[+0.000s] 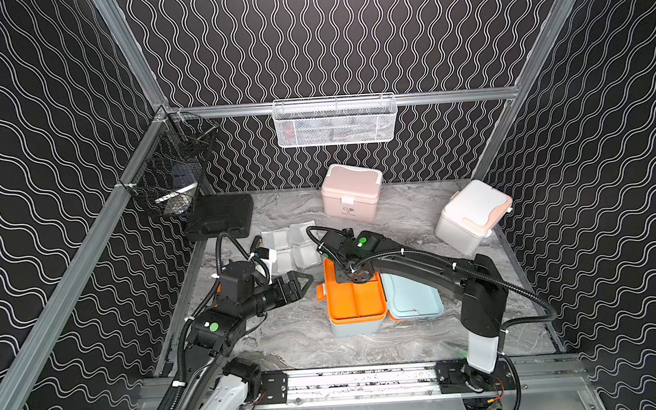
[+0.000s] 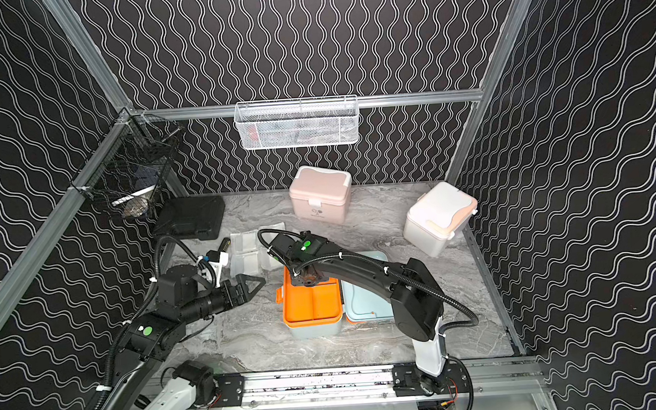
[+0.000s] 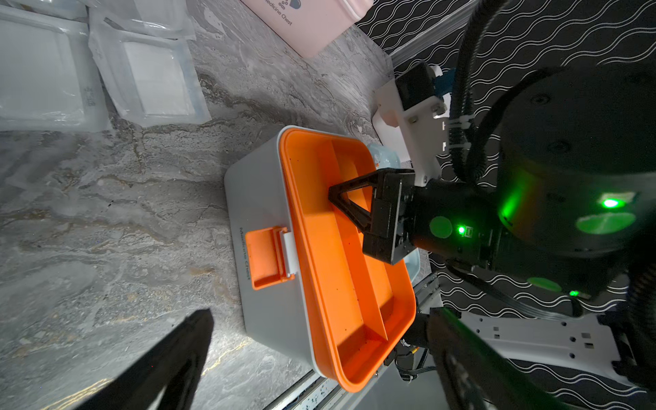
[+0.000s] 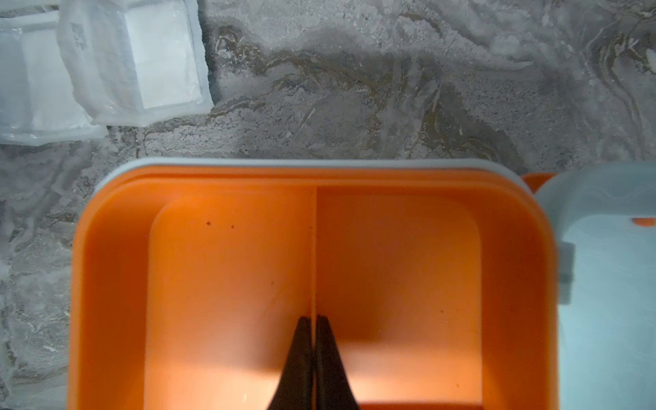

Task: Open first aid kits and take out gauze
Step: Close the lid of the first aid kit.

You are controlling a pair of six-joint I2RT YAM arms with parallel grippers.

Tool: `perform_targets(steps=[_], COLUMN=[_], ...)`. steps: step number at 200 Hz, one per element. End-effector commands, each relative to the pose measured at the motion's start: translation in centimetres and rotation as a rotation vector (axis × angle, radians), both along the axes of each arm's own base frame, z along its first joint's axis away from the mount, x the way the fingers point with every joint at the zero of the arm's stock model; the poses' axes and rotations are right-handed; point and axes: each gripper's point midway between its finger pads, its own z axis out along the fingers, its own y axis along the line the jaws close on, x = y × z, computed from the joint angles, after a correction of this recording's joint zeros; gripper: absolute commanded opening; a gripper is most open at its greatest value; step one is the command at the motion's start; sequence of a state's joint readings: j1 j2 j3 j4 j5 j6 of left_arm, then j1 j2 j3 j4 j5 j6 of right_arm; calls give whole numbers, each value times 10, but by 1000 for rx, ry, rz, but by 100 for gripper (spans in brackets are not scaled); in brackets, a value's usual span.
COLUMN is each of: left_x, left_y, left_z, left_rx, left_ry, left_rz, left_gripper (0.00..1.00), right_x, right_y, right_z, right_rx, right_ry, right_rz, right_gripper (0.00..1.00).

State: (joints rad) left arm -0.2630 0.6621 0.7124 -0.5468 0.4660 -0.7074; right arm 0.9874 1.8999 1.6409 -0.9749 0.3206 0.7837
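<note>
Right claw (image 4: 314,321) pinches the divider of the orange tray (image 4: 230,277) in the open blue-grey kit (image 1: 355,326). Left claw (image 1: 302,281) gapes wide, empty. Gauze (image 1: 292,249) lies on the counter (image 1: 287,333) just beyond the kit. Next, likely: lift the tray straight up.

**My arms: black shells, white bases, green dots**

My left arm (image 1: 224,329) and right arm (image 1: 424,270) are both matte black, and each has a white base link (image 1: 481,350). A ribbed black cable hose (image 1: 528,320) runs along each, held by white zip ties (image 1: 454,265). There are round green stickers (image 1: 213,326) on the joints and a lit green LED (image 3: 610,203). A white screwed bracket (image 3: 415,120) sits at the wrist. My left pincer (image 1: 310,280) and right pincer (image 4: 309,321) have black open-frame triangle fingers (image 3: 337,198).
</note>
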Motion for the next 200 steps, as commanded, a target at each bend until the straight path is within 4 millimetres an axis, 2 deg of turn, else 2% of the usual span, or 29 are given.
perform_targets(steps=[1,35,84,117,200], left_x=[2,2,4,4,4], left_y=[-1,-1,-1,-2,-2], left_z=[4,4,4,4,4], left_rx=[-11,-12,-13,-15,-15], left_ry=[-14,-11,-8,-7,-4], left_rz=[0,1,1,2,2], left_gripper=[99,99,99,99,99], right_x=[5,2,3,4,3], right_y=[1,2,2,5,7], right_z=[-2,-8,15,21,-10], right_rx=[-12,-18,-11,4,-22], right_ry=[-35,-43,-131,-152,-122], right_rz=[15,23,33,43,43], right_gripper=[0,0,0,0,0])
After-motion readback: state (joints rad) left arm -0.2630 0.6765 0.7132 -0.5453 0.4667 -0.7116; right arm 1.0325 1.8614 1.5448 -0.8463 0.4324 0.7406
